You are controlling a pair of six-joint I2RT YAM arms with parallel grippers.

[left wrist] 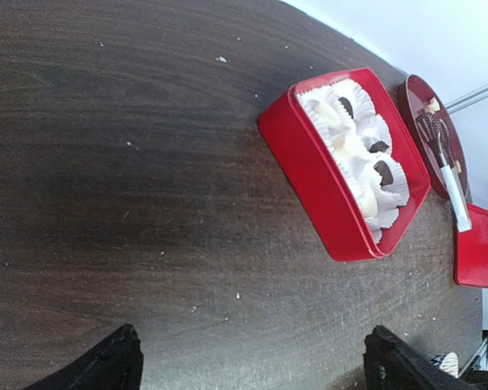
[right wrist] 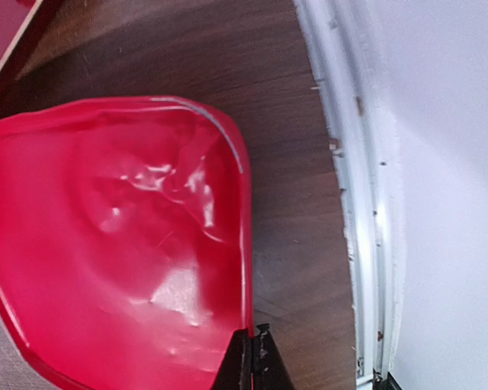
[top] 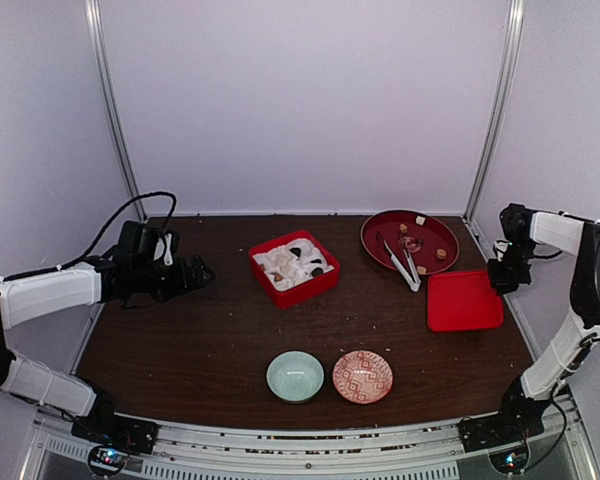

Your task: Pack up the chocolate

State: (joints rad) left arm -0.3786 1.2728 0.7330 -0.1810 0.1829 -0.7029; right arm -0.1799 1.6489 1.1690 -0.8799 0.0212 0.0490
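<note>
Small tan chocolate pieces [top: 441, 253] lie on a round red plate [top: 435, 228] at the back right, beside slim white-handled tongs [top: 400, 262]. A red box [top: 325, 283] at the back middle holds white paper cups, some with dark chocolate [left wrist: 385, 172]. My left gripper [top: 195, 272] is open and empty, left of the box; in the left wrist view [left wrist: 252, 357] the jaws stand wide over bare table. My right gripper [top: 502, 272] is shut on the right rim of the red lid [top: 465, 300]; the right wrist view shows the gripper [right wrist: 253, 333] with the lid [right wrist: 122, 244] close up.
A pale green bowl [top: 295, 376] and a red patterned bowl [top: 362, 376] stand at the front middle. White walls and metal posts enclose the dark wooden table [top: 180, 350]. The table's right edge [right wrist: 350, 203] runs close beside the lid.
</note>
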